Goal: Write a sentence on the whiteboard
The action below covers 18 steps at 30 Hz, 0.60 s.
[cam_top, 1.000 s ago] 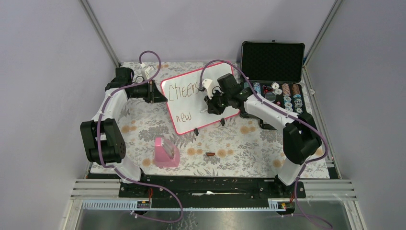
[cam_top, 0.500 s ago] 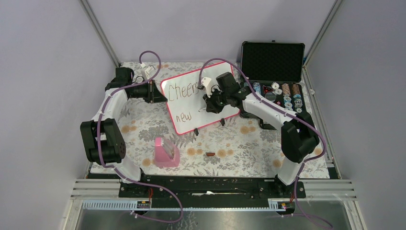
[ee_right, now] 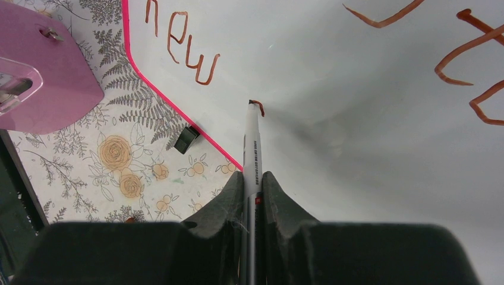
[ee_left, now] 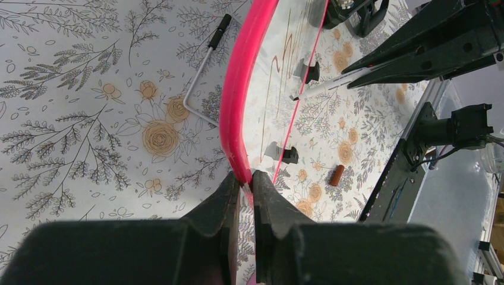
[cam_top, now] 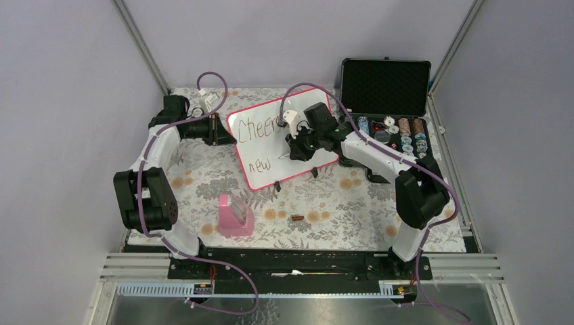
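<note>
At the left of the top view the left pincer [cam_top: 218, 130] sits as it did a second ago, shut tight on the pink rim of the whiteboard [cam_top: 267, 152]. The whiteboard stands tilted at the centre of the worktop [cam_top: 203, 183]. Right of it, the right pincer [cam_top: 298, 150] has slid a little toward the upper left across the board. It is closed hard on the marker [ee_right: 252, 142], whose tip touches the white face just right of "new" [ee_right: 184, 53], where a small fresh hook of ink sits. I judge that the next word of the sentence [cam_top: 260, 128] is only starting, so the writing looks partly done.

Counted: one board with two black feet [cam_top: 277, 185], two lines of writing, one marker, two pincers. Below the board lie one pink block [cam_top: 235, 215] and, to its right, one small brown cap [cam_top: 296, 218]. At the upper right stands one open black case [cam_top: 386, 88].
</note>
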Motion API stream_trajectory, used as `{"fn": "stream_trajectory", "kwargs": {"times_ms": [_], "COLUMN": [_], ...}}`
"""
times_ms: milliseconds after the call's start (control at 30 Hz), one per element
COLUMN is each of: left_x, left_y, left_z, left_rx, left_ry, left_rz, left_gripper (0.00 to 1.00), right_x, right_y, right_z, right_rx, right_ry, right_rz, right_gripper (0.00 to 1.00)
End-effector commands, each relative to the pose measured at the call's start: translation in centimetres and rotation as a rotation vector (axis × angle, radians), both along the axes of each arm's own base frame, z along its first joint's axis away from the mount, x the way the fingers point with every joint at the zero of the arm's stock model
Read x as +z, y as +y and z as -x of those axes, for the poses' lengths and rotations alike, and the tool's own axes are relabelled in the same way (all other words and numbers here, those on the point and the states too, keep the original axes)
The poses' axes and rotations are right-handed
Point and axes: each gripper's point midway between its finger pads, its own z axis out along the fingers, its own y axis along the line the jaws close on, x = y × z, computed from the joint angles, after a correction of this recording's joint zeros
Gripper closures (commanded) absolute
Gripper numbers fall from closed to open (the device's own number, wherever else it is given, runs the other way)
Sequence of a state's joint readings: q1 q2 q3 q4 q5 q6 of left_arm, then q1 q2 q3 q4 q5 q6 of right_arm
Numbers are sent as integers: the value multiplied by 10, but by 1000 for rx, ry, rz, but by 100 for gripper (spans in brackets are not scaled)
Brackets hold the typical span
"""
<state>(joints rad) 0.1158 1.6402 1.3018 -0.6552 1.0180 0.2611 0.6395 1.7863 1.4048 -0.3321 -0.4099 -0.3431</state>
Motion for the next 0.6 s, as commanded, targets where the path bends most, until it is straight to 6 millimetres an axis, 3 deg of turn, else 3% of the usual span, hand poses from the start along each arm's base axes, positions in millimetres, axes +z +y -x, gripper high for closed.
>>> {"fn": "stream_trajectory", "kwargs": {"times_ms": [0, 233, 567], "left_x": [19, 19, 20], "left_y": [1, 1, 1], "left_z": [-16, -16, -16], "left_rx": [-12, -13, -11], "left_ry": [-127, -126, -129], "left_rz": [-26, -25, -27], "left_gripper": [100, 100, 100], "right_x": [3, -2, -1], "right_y": [6, -2, -17], "right_z": [-7, 0, -6], "right_rx": [1, 12, -24], "right_ry": [-33, -37, -57], "right_rz": [-4, 19, 39], "right_gripper": [100, 100, 100]}}
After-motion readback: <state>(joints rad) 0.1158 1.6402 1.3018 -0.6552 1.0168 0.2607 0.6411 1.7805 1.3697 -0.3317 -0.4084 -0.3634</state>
